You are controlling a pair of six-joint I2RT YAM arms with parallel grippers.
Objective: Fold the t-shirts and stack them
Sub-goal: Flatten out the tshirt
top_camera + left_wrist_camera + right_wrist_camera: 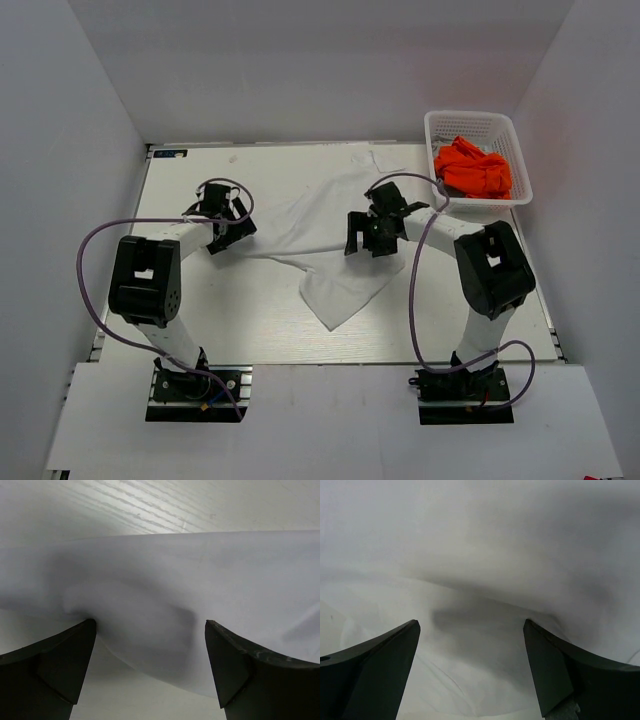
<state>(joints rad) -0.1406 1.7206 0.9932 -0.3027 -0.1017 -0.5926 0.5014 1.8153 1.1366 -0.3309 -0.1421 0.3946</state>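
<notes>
The white t-shirt (320, 235) lies spread and rumpled across the middle of the table, one corner pointing to the near edge. My left gripper (228, 228) is open at the shirt's left edge; its wrist view shows the white cloth (200, 580) lying between and beyond the two dark fingers (55, 660). My right gripper (372, 232) is open over the shirt's right part; white cloth (480, 555) fills its wrist view between its fingers (560, 665). The orange t-shirt (472, 168) lies crumpled in the white basket (440, 125).
The white lattice basket stands at the table's far right corner. White walls close the table on three sides. Purple cables loop from both arms. Bare table top (200, 320) shows near the left arm's base.
</notes>
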